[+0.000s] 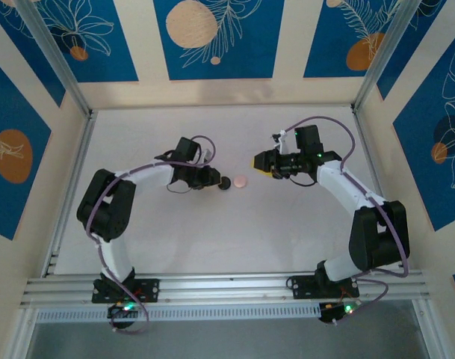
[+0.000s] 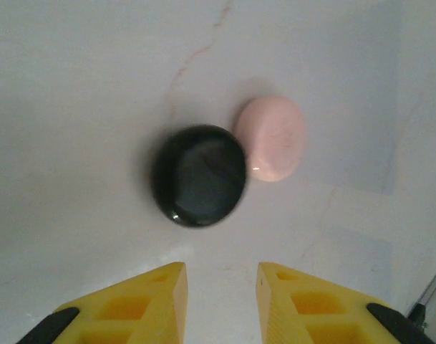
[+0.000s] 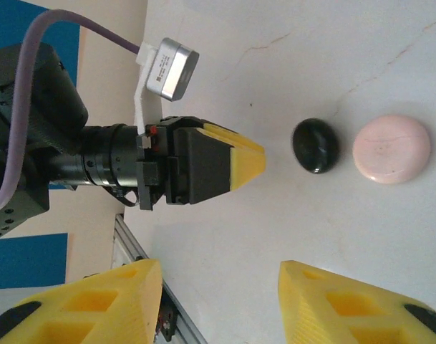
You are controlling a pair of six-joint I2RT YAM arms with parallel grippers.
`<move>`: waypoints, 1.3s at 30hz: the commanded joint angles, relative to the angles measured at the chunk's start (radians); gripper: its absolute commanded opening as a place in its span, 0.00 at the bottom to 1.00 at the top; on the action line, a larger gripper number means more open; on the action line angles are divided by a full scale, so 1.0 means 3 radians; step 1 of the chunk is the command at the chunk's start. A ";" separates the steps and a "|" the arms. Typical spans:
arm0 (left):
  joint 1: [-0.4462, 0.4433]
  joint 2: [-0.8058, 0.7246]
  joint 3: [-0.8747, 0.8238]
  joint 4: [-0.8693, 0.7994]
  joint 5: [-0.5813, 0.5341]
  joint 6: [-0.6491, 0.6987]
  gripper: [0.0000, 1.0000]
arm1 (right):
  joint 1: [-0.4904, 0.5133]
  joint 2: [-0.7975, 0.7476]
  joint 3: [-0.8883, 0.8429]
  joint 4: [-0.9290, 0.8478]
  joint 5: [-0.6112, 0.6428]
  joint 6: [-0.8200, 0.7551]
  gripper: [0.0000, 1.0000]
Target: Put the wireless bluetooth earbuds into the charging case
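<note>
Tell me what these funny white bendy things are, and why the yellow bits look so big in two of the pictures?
They are two robot arms bolted to a table, seen from a camera overhead. Each arm ends in a gripper with yellow jaws for pinching. The left gripper and right gripper each carry a small camera, so the yellow jaws look huge up close. Between them lie two small round shut cases, side by side: a black case and a pale pink case. The right arm's camera sees the left gripper with jaws partly open, pointing at the black case. The right jaws are spread. Neither gripper holds anything.
</note>
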 commanded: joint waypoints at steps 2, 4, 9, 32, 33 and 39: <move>0.0099 0.0034 0.0189 -0.0460 -0.0118 0.0181 0.36 | -0.0115 -0.0009 -0.0050 -0.0086 -0.0085 -0.0112 0.47; 0.0138 -0.0031 0.0246 -0.0590 -0.0243 0.0288 0.40 | -0.0191 -0.0036 -0.0058 -0.0111 -0.0039 -0.0158 0.46; 0.0231 -0.0484 0.0269 -0.0897 -0.0954 0.0637 0.50 | -0.0434 -0.0194 -0.0111 -0.0192 0.0428 -0.0404 0.58; 0.0571 -0.2116 -0.3050 0.3352 -0.3565 0.2165 1.00 | -0.1487 -0.0493 -0.2101 0.3080 0.1805 -0.1093 0.99; 0.0587 -0.1983 -0.3052 0.3572 -0.3422 0.2223 1.00 | -0.1467 -0.0428 -0.2057 0.3106 0.1772 -0.1109 0.99; 0.0597 -0.0923 -0.3144 0.5253 -0.3314 0.2708 1.00 | -0.1388 -0.0445 -0.2041 0.3057 0.1524 -0.1319 0.99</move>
